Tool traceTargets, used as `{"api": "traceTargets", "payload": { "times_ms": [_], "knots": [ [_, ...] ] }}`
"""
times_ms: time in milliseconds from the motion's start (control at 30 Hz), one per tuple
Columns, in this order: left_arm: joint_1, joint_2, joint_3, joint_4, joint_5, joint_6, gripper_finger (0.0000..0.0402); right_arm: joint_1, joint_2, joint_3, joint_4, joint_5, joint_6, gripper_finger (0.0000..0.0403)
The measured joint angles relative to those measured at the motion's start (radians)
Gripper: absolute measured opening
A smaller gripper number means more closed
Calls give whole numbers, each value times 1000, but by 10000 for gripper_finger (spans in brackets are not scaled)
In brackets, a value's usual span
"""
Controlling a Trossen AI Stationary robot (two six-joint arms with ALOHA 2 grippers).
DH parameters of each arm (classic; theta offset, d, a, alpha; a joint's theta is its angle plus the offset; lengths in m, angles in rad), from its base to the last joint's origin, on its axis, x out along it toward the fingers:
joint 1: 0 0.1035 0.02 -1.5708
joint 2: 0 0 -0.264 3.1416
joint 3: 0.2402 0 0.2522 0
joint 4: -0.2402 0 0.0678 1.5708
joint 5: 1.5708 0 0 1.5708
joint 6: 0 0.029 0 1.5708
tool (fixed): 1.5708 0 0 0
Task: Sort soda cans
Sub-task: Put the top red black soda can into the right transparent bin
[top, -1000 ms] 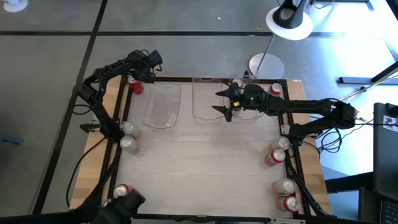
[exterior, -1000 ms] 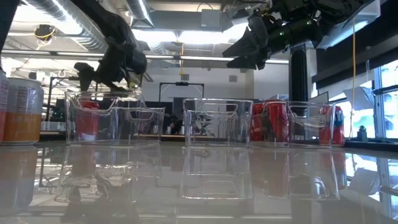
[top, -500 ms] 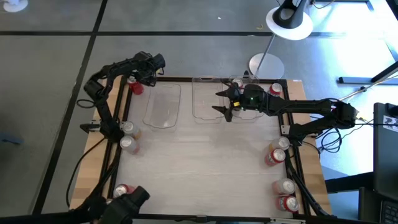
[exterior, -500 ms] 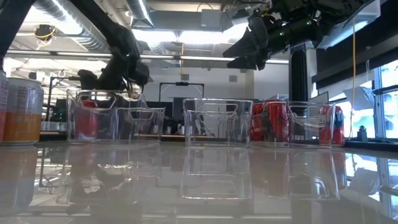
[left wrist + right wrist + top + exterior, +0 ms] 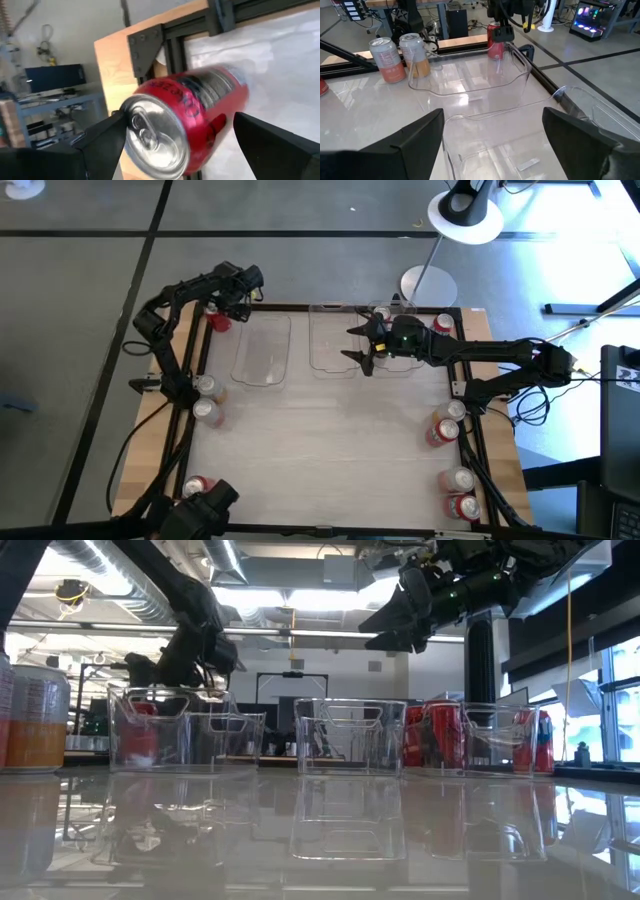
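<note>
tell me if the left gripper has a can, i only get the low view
observer: No. In the left wrist view the left gripper is open, and a red soda can stands free beyond its fingers.
operator: is that can inside the left bin
observer: No. The high view shows it on the table at the far-left corner, just outside the left clear bin.
operator: and the right gripper
observer: In the high view the right gripper is open, over the right side of the middle clear bin, which holds no cans.
</note>
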Motion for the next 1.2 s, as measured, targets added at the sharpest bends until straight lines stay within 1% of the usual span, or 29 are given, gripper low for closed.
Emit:
{"api": "traceTargets", "payload": {
  "times_ms": [267, 400, 567, 767, 967, 1200],
  "knots": [
    [1, -12, -1, -6, 18, 46, 347, 0, 0, 0, -2, 0, 6, 337],
    [1, -14, 0, -15, 52, 52, 347, 0, 0, 0, -5, 0, 21, 337],
    [-8, -14, 0, -22, 59, 84, 347, 0, 0, 0, -5, 0, 22, 337],
    [-32, -21, 0, -37, 107, 122, 347, 0, 0, 0, -6, 0, 22, 337],
    [-57, -63, 0, -29, 156, 146, 347, 0, 0, 0, -5, 0, 22, 337],
    [-14, -76, -4, -13, 129, 131, 347, 0, 0, 0, 5, 0, 22, 337]
  ]
}}
